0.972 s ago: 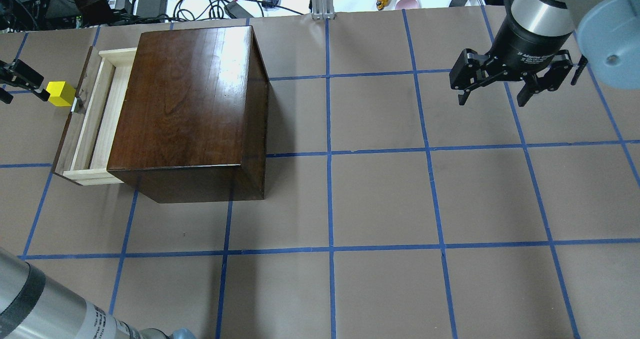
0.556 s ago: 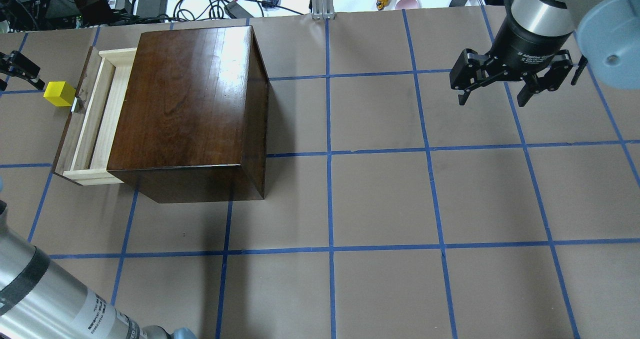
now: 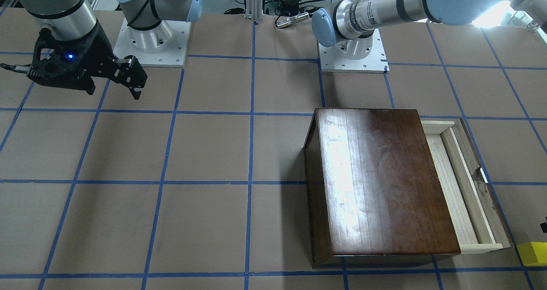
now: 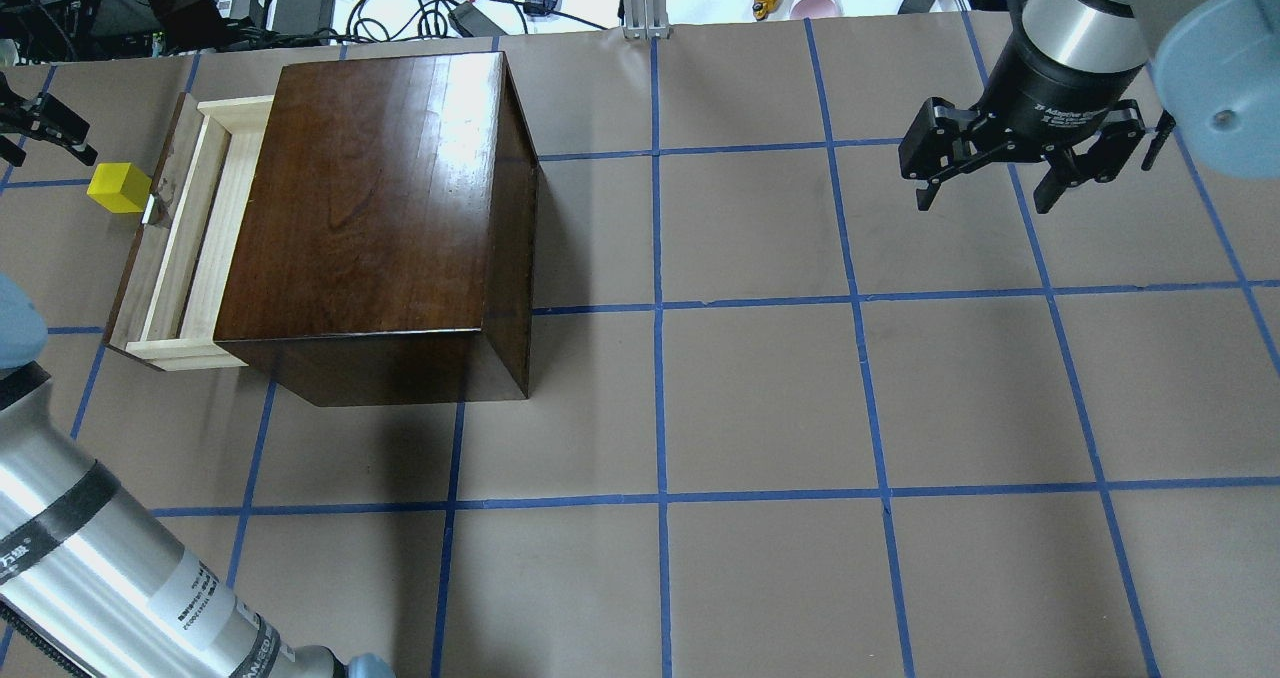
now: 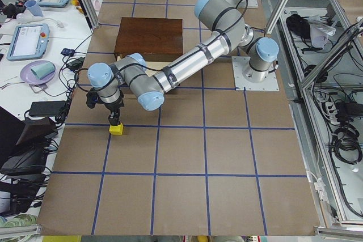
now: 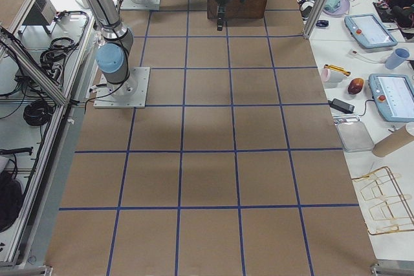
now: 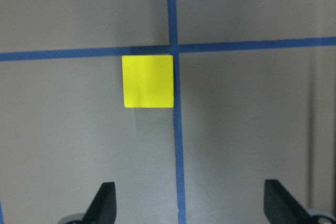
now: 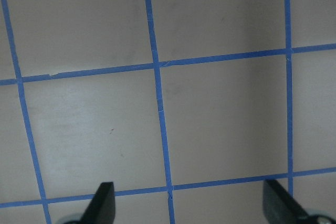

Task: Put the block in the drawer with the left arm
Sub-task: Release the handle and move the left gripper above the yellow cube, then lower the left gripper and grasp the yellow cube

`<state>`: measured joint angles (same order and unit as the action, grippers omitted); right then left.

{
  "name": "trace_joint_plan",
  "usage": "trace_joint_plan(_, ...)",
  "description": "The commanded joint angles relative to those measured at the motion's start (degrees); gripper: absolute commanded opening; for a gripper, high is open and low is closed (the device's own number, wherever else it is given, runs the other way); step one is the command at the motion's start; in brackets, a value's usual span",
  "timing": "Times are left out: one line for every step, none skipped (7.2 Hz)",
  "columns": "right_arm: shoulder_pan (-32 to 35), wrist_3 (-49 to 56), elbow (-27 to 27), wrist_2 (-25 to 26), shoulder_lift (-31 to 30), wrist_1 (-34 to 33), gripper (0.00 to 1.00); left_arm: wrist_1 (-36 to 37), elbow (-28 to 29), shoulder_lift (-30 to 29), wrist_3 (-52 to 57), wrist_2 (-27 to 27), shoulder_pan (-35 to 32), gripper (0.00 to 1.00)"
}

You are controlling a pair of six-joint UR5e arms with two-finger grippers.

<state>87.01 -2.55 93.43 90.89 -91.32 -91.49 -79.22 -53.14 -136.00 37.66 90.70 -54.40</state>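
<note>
Hovering over block [image 7: 147, 81], L jaws wide, empty; block just beside drawer [image 4: 190, 248], seemingly untouched. R jaws wide, empty.

Brown table [image 4: 760, 398], blue tape grid [image 4: 658, 388]; wooden box [image 4: 380, 208] on it; yellow block [image 4: 118, 186] nearby

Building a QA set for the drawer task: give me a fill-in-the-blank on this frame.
The drawer is ___, not shut. The block rests on the ___, outside the drawer. The right gripper grips ___. The left gripper, open, hangs above the ___.
Missing: open; table; nothing; block.
</note>
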Motion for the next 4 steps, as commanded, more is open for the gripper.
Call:
trace_joint_plan(0.00, 0.00, 0.00, -0.01, 0.00, 0.00, 1.00, 0.12, 3.74, -3.47, 0.22, -0.17, 0.00, 1.00)
trace_joint_plan(0.00, 0.00, 0.00, -0.01, 0.00, 0.00, 1.00, 0.12, 3.75, -4.27, 0.83, -0.44, 0.00, 1.00)
trace_joint_plan(0.00, 0.00, 0.00, -0.01, 0.00, 0.00, 1.00, 1.42, 3.83, -5.40, 3.27, -0.53, 0.00, 1.00)
trace_joint_plan(0.00, 0.00, 0.00, -0.01, 0.00, 0.00, 1.00, 2.39, 3.84, -6.03, 3.64, -0.44, 0.00, 1.00)
